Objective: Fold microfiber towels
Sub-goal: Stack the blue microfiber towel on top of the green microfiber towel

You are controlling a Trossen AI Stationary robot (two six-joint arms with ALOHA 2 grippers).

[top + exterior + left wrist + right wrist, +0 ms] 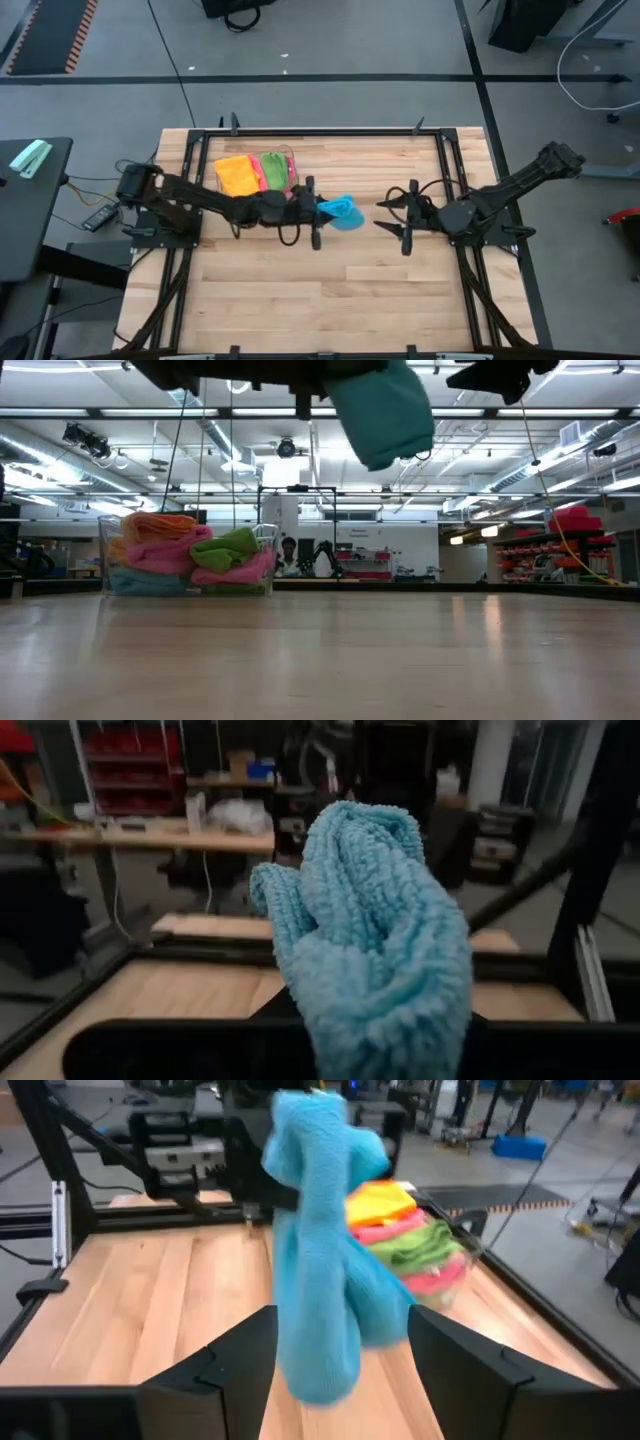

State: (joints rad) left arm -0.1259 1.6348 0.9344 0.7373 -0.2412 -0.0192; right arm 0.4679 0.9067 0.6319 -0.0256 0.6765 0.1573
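Note:
A light blue microfiber towel (343, 211) hangs bunched from my left gripper (320, 210), which is shut on it above the table's middle. In the low view the towel (383, 412) hangs well clear of the tabletop. My right gripper (383, 214) is open and empty, a little to the towel's right, with its fingers pointing at it. In the right wrist view the towel (318, 1250) hangs just ahead of the two spread fingers. Orange-yellow, pink and green towels lie piled in a clear bin (256, 172) at the far left. My left gripper holds the blue towel by a bunched upper part (283, 1192), several layers gathered together. It comes at the towel level from the table's left. The towel itself hides the fingertips in the left wrist view. The towel hangs slack below the gripper, clear of the table.
The clear bin (262, 555) of towels stands at the table's far left, just behind my left arm. A black frame rail (450, 170) runs around the tabletop. Bare wooden table (330, 290) lies on the near side of both grippers.

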